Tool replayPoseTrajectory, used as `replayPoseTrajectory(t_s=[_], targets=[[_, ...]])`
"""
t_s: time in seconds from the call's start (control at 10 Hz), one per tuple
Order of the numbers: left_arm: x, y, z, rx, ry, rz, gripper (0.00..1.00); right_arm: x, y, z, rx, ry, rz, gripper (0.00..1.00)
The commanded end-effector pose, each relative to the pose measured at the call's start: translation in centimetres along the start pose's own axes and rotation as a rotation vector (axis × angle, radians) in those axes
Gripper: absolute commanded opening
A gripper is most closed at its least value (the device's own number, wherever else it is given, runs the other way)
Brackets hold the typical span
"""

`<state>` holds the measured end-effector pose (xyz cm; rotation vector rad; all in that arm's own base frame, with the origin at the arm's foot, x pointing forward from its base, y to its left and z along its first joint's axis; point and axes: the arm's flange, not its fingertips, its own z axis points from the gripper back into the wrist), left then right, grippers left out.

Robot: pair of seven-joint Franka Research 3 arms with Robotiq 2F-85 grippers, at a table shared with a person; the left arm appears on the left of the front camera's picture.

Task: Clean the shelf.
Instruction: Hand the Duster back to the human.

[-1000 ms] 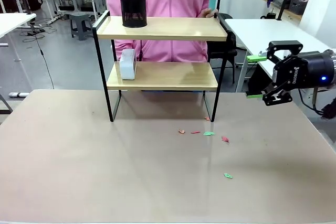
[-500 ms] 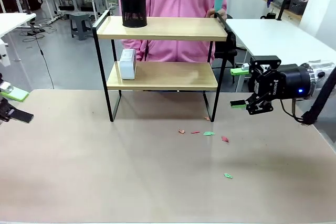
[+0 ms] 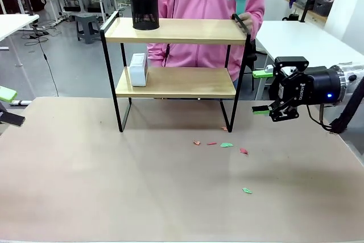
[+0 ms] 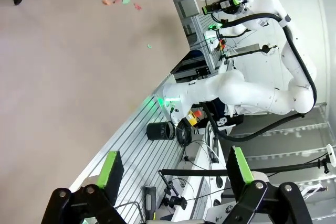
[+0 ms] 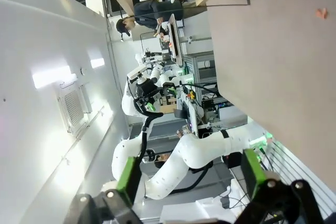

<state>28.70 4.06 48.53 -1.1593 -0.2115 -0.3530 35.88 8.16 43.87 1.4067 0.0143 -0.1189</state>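
Right tool (image 3: 261, 91) and left tool (image 3: 7, 108) both agape, shelf (image 3: 175, 55) upright, boards lengthwise left-to-right.

- Right pincer (image 3: 261, 91): black body, two fingers with green pads; white lettering on the housing just behind the fingers.
- Blue indicator light behind that lettering; silver wrist ring and black cable farther back.
- Left pincer (image 3: 7, 107): black finger, green pad.
- Person: pink zip-front top (image 3: 196, 4), long sleeves.
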Motion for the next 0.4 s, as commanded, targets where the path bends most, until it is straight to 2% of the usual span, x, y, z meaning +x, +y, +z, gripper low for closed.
replayPoseTrajectory(t_s=[0.0,0.3], targets=[[-0.16,-0.13,-0.03,0.002,0.008,-0.003,1.00,-0.15,0.37,0.18,-0.002,-0.004,-0.013,1.00],[-0.16,-0.13,-0.03,0.002,0.008,-0.003,1.00,-0.15,0.37,0.18,-0.002,-0.004,-0.013,1.00]])
